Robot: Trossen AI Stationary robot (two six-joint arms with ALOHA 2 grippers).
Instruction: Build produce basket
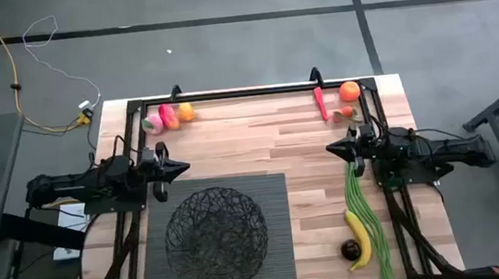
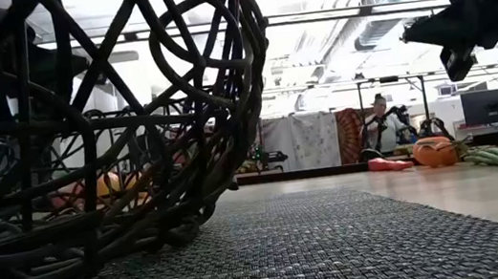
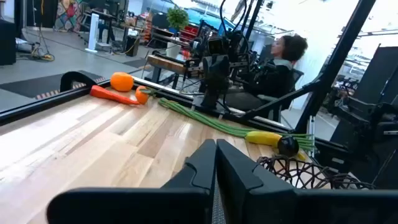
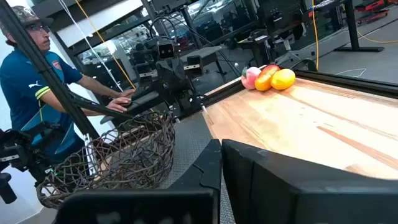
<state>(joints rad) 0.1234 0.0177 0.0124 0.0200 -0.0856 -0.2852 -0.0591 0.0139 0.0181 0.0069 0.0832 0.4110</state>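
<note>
Our left end effector (image 1: 181,167) and right end effector (image 1: 332,147) hover pinched closed and empty; the basket (image 1: 216,239) sits just beside the left one, the green beans (image 1: 360,204) by the right.

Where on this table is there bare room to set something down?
Bare wood runs between the peach group and the red pepper, above the mat. The right edge is crowded with green beans, banana and dark fruit. The basket fills most of the mat.
</note>
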